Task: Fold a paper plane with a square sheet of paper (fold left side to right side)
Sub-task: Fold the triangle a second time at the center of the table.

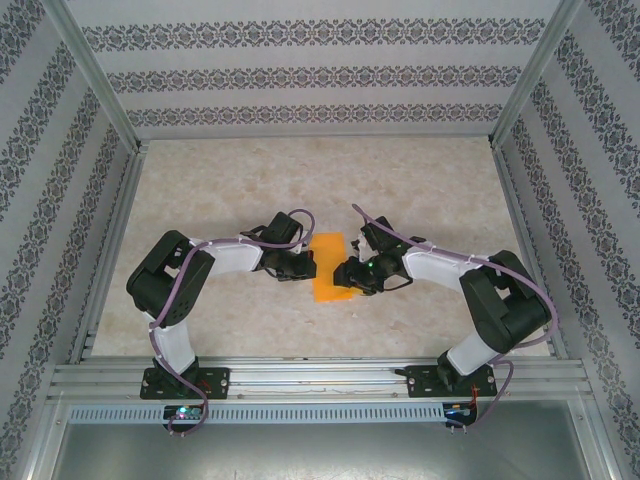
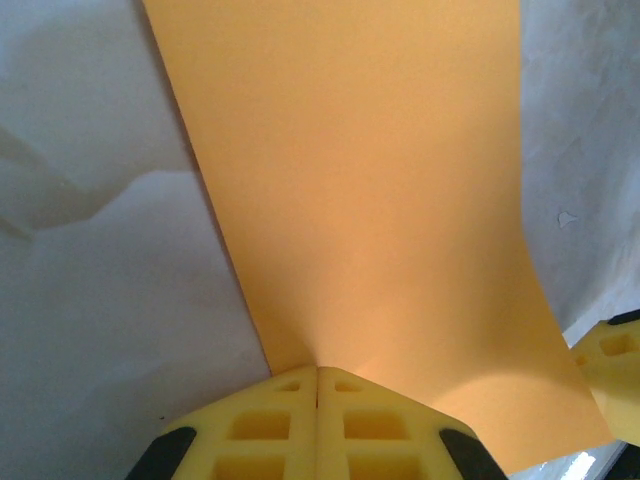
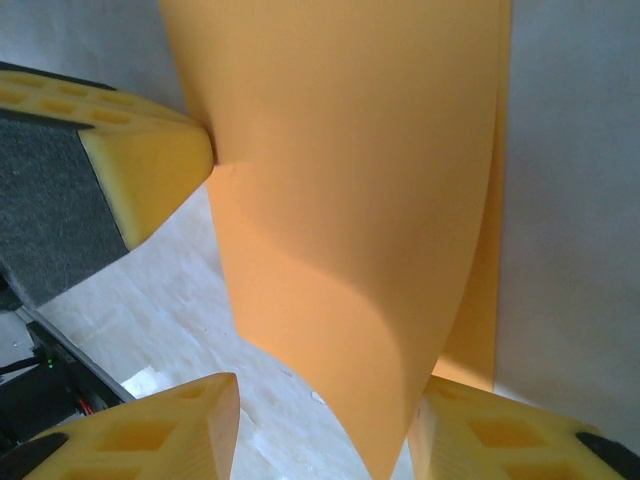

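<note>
1. left gripper (image 2: 318,378): yellow fingers (image 2: 265,425) pressed flat together with no gap between them; clamped on one edge of the square sheet of paper (image 2: 360,200).
2. square sheet of paper, from the left wrist: plain bright orange, unmarked; spreading out ahead of the left gripper's tips as a broad band, with a small pucker right at the pinch.
3. right gripper (image 3: 322,395): fingers (image 3: 150,435) well apart, roughly half spread, clamped on nothing. Between them, the pointed lower end of the sheet's curled upper layer. Clear of the finger on the left of that view, close against the one on the right; contact there impossible to tell.
4. layers, from the right wrist: upper layer bowed and lifted ahead of the right gripper; beneath it, along its right margin, a flat strip of the same orange.
5. left gripper's fingertip, from the right wrist: ahead of the right gripper and to the left of that view, touching the sheet's edge where the paper dimples.
6. overhead view: sheet as a narrow orange band directly between the two grippers, left gripper at one long side, right gripper at the other, both just beside its nearer half; pale mottled table (image 1: 250,190) underneath.
</note>
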Available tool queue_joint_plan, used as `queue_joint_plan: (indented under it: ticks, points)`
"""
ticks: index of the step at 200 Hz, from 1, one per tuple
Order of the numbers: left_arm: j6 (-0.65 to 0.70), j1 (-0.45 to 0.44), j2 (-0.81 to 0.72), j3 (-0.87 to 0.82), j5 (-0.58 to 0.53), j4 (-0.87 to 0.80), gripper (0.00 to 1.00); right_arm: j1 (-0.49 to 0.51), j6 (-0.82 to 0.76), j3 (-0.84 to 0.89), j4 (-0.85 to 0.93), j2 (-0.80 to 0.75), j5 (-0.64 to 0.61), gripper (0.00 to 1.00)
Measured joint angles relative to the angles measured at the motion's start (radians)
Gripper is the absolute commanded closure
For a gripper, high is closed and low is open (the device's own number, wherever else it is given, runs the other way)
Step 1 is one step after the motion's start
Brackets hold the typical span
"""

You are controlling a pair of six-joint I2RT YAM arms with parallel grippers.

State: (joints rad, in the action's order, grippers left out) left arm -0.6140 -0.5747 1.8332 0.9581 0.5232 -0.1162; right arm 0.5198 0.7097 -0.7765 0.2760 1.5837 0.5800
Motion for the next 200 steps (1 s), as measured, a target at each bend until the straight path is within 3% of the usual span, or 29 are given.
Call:
queue_joint_plan:
  ticks: [103, 200]
  points:
    - [0.006, 0.000, 0.002, 0.003, 0.000, 0.000, 1.00, -0.085, -0.006, -0.006, -0.112, 0.090, 0.051, 0.55]
    - [0.008, 0.000, 0.002, 0.004, 0.000, 0.000, 1.00, -0.151, -0.092, -0.140, -0.131, 0.217, 0.102, 0.66]
